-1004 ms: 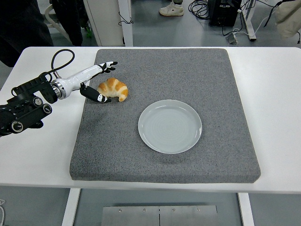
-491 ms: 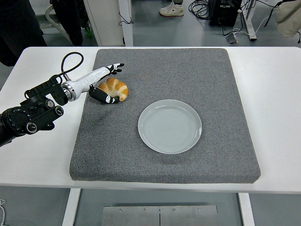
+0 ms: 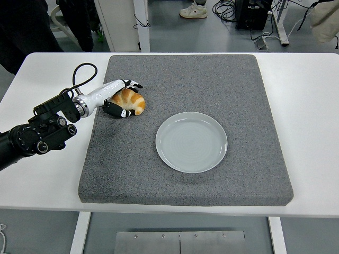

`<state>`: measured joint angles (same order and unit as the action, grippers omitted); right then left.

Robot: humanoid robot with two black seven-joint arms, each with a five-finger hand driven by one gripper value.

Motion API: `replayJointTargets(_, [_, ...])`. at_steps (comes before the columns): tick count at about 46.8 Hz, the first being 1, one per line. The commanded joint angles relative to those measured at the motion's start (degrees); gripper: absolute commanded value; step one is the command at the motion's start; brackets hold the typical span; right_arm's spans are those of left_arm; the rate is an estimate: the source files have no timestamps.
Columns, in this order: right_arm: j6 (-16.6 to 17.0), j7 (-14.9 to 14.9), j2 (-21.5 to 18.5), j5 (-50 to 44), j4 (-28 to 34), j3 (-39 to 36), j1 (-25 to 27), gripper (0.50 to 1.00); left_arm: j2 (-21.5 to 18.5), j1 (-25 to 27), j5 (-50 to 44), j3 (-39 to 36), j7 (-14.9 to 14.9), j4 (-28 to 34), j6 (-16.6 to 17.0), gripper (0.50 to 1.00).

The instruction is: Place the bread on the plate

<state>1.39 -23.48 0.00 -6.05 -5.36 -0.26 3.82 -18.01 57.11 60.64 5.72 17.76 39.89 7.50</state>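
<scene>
Since earlier frame: left arm advanced further over the mat, fingers moved from spread above the croissant to curled around it; croissant itself unshifted, plate unshifted.

Head view, only view supplied.
- Left robot hand [image 3: 121, 99]: closed round the croissant [image 3: 130, 100], white fingers draped over its far side, dark thumb tucked under the near side. Contact on both sides apparent; firmness of grip not judgeable from above.
- Croissant: resting on the grey mat [image 3: 212, 79], upper left quarter, not yet raised by the look of it. Well apart from the plate.
- Plate [image 3: 191, 141]: pale, round, bare, near mat centre, down and right of the croissant.
- Mat lying on the white bench [image 3: 307, 106].
- Right arm: not seen.
- Legs and a shoe of persons visible beyond the bench's far edge; not involved.

Step in hand (judgement): grasp stage, closing on the bread, transfer not begun. Task early, nothing on plate.

Next move calls for (judgement): firm but gentle squeeze, pastry soft and flaky; straight lift clear of mat; carry diagonally toward the near right until over plate centre; lower, then release. Risk: croissant slipping from the curved, partial hold during lift.
</scene>
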Motion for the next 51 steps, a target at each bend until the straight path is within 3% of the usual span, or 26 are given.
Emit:
replayJointTargets(1, [0.0,0.0,0.0,0.0,0.0,0.0,0.0,1.000,0.0,0.0,-0.2,0.1,0.0,0.0,0.0,0.500])
replayJointTargets(34, [0.0,0.0,0.0,0.1,0.0,0.0,-0.2,1.000,-0.9,4.0,-1.1,-0.2,0.2,-0.3,-0.2,0.500])
replayJointTargets(51, [0.1,0.0,0.0,0.1,0.0,0.0,-0.4,1.000,-4.0,12.1,-1.3,-2.1,-0.1,-0.3,-2.0,0.500])
